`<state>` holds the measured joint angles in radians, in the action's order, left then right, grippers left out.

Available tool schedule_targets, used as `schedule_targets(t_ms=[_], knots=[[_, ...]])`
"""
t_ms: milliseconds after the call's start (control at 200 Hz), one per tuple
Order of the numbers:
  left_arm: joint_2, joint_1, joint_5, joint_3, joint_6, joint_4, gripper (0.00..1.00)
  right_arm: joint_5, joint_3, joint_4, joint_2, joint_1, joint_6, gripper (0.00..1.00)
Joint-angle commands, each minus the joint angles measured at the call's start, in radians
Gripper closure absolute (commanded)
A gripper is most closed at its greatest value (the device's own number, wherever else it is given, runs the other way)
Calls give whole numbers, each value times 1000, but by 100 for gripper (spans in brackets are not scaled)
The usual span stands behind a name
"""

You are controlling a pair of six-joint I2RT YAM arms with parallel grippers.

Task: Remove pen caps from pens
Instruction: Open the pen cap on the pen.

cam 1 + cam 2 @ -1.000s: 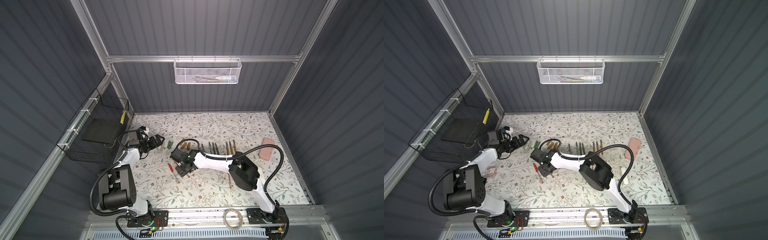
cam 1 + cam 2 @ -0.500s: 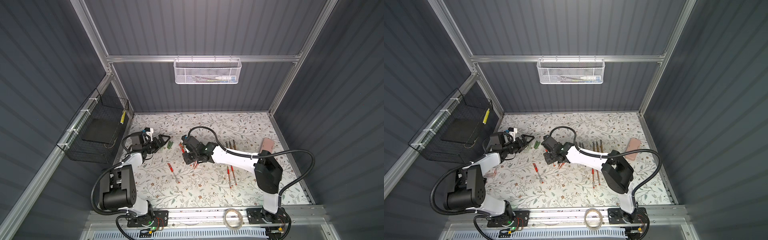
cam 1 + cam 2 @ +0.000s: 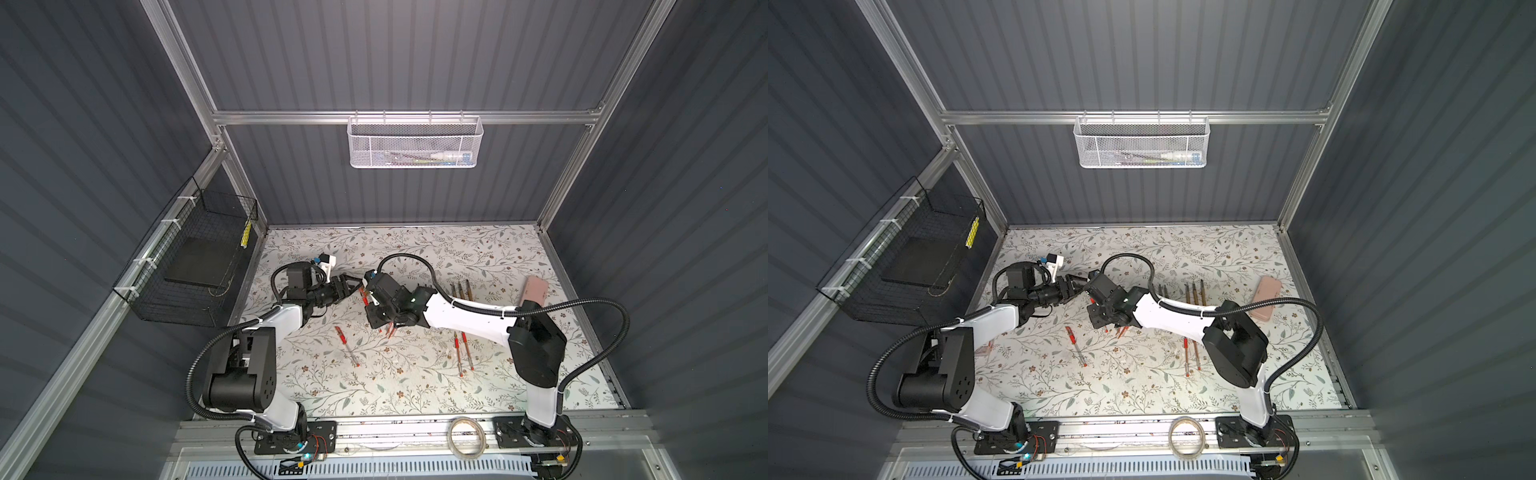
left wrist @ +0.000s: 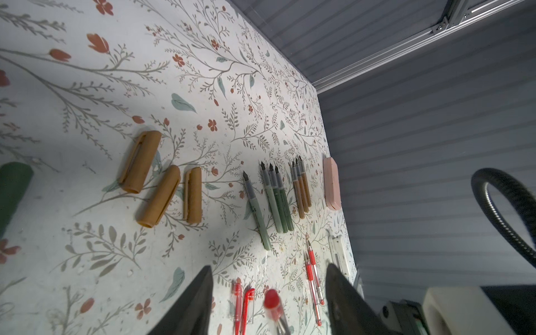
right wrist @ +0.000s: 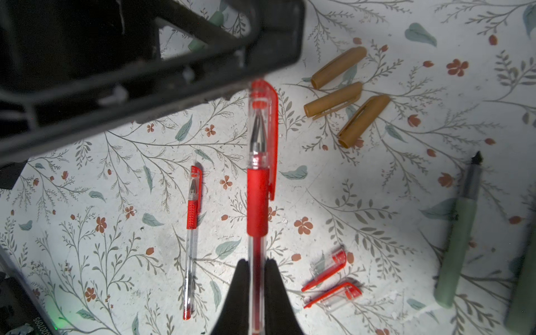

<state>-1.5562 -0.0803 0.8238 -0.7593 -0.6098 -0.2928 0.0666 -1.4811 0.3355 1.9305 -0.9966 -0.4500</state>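
**Capped red pen held out between two grippers**

Nearest the bases we see one capped red pen point(image 3: 346, 346) lying alone on the floral table point(image 3: 374, 399), with two uncapped red pens point(image 3: 462, 353) well off to its right. Two loose red caps point(image 5: 330, 278) lie just under the right arm. Further in, the right gripper point(image 5: 257, 263) is clenched on the clear barrel of the held pen point(image 5: 256, 203), behind its red grip. Its red cap point(image 5: 263, 116) is on and reaches into the left gripper point(image 4: 268, 266), whose jaws stand apart on either side of the cap's end, a gap on each side. Past them lie three gold-brown caps point(image 5: 345, 92), then green pens point(image 4: 275, 200) and gold-brown pens point(image 4: 301, 188).
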Motion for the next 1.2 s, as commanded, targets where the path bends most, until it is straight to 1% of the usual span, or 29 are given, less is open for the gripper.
schedule_targets(t_ms=[0, 90, 150, 245, 315, 400, 465, 555, 665, 740, 765, 806, 861, 891, 946, 1006, 1081, 1196], knots=[[-10, -15, 10, 11, 7, -19, 50, -9, 16, -27, -36, 1, -14, 98], [-12, -24, 16, 9, 8, -18, 51, 5, -2, 4, -30, 3, -5, 98], [-16, -27, 13, 10, 7, -17, 51, 4, 6, -10, -38, 4, -6, 98], [-18, -37, 11, 13, 19, -20, 55, -11, 8, -20, -36, 6, -5, 98], [-20, -41, 11, 9, 18, -17, 60, -5, -11, 1, -29, 6, 4, 98], [-20, -41, -5, -3, 20, 7, 67, -7, 1, -18, -36, 7, -5, 98], [-18, -42, -12, 0, 20, 3, 70, -18, 5, -27, -35, 9, -7, 98], [-16, -42, -13, 3, 18, 4, 77, -18, -13, -8, -29, 9, 0, 98], [-17, -44, -13, 6, 19, 2, 80, -21, 2, -37, -39, 10, -11, 98], [-12, -45, -13, 11, 20, -11, 86, -29, -4, -34, -31, 10, -8, 97], [-12, -45, -12, 10, 19, -9, 88, -30, -13, -23, -28, 10, -7, 96], [-10, -44, -14, 1, 23, 7, 92, -25, -20, -13, -27, 11, -5, 90], [-10, -45, -17, -11, 29, 30, 97, -23, -8, -26, -35, 11, -14, 75], [-10, -45, -17, -12, 30, 30, 99, -27, 2, -40, -37, 13, -16, 66], [-10, -45, -18, -9, 30, 23, 100, -46, 6, -50, -28, 16, -16, 58], [-7, -44, -15, -9, 30, 24, 100, -64, -21, -20, -5, 20, -9, 55], [-6, -44, -14, -18, 37, 42, 100, -70, -58, 17, 23, 23, -2, 55], [-4, -44, -13, -12, 32, 27, 100, -109, -66, 2, 48, 33, -7, 57]])
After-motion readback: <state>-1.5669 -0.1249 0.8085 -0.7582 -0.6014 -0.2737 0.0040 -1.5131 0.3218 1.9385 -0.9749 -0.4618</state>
